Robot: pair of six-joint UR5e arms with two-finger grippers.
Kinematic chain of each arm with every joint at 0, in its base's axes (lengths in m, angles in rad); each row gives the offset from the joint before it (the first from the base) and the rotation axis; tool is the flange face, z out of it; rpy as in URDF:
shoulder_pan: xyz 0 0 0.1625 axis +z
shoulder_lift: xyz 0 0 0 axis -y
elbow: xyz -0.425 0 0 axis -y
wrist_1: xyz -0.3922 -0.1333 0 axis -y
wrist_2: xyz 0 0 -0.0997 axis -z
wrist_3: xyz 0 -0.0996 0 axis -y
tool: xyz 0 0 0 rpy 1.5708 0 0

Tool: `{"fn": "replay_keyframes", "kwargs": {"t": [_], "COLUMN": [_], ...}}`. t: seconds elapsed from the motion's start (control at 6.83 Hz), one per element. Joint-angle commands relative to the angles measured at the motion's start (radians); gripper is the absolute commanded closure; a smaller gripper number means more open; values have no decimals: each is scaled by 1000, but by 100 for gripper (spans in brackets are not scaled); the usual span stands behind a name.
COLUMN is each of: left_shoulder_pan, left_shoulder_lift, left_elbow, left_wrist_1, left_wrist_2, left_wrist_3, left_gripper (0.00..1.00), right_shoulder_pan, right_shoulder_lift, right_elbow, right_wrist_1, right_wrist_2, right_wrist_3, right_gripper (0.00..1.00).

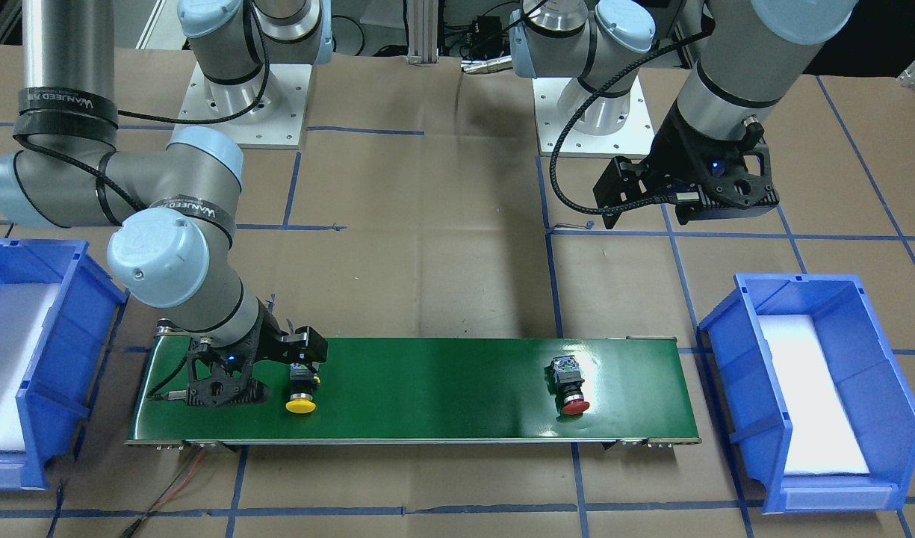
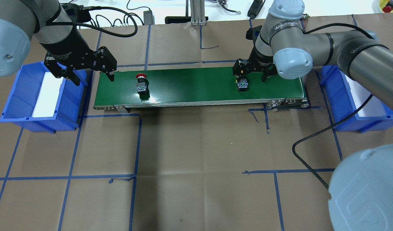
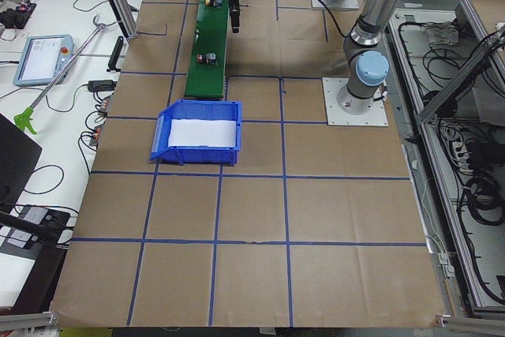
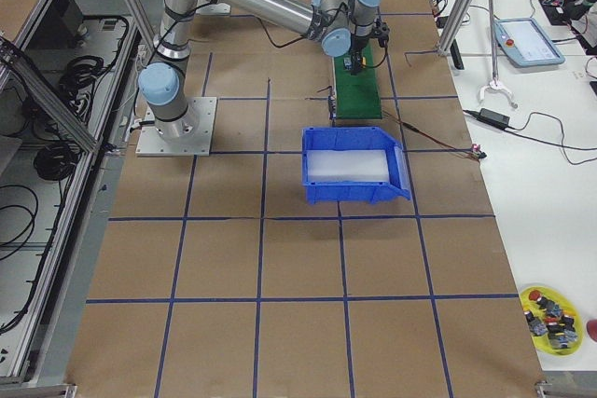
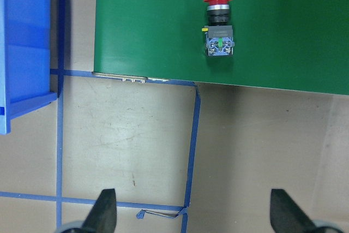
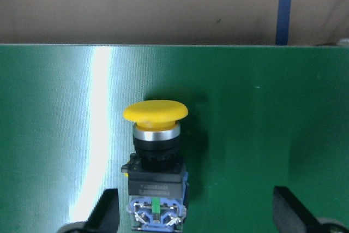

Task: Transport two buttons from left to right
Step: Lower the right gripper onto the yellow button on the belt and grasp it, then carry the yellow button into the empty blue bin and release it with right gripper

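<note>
Presently, the right gripper [image 6: 199, 214] stands low over the right end of the glossy green conveyor belt [image 6: 262, 107]. Its two black fingers [image 6: 106, 211] are spread wide apart and hold nothing. Between them the yellow mushroom-cap push-button [image 6: 155, 145] lies on its side. Its grey square rear block is nearest the wrist camera, the black cylindrical body comes next, and the cap points toward the belt's far edge. Neither finger touches it, and it sits nearer one finger than the other.

The step in hand is judged to be the pick of this button. To perform it well:
- Centre the gripper on the button.
- Descend until the fingers flank the square block or black body.
- Close on the flat faces and confirm a firm hold before lifting.
- Avoid the rounded cap, which is likely to slip.

Beyond the belt edge lies the brown paper worktop [image 6: 136, 4], marked with blue tape. Just off that belt end stands the right-hand blue plastic bin [image 1: 69, 359], white-lined, the probable drop point. Farther along, toward the belt's left end, the red mushroom-cap push-button [image 5: 218, 25] lies on its side. Farthest away, the left gripper [image 5: 194, 208] hangs raised near the left-hand blue plastic bin [image 5: 27, 42], with its fingers apart and empty.
</note>
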Motion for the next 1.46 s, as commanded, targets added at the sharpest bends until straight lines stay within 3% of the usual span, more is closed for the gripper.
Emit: {"fn": "replay_keyframes", "kwargs": {"t": [0.0, 0.15, 0.29, 0.44, 0.59, 0.73, 1.32], "left_shoulder_pan": [-1, -1, -1, -1, -1, -1, -1], "left_shoulder_lift": [0, 0, 0, 0, 0, 0, 2], "left_elbow": [0, 0, 0, 0, 0, 0, 0], "left_wrist_1": [0, 0, 0, 0, 0, 0, 0], "left_wrist_2": [-1, -1, -1, -1, -1, -1, -3], "left_wrist_3": [-1, -1, -1, -1, -1, -1, -1], "left_gripper": [0, 0, 0, 0, 0, 0, 0], "right_shoulder_pan": [-1, -1, -1, -1, -2, -15, -287], "right_shoulder_lift": [30, 40, 43, 39, 31, 2, -166], "right_elbow": [2, -3, -6, -15, -33, -55, -55], "right_wrist_1": [1, 1, 1, 2, 11, 25, 147], "right_wrist_2": [-3, -6, -50, -87, -112, -186, -190], "right_wrist_3": [-1, -6, -13, -21, -33, -46, -226], "right_gripper": [2, 22, 56, 82, 93, 93, 93]}}
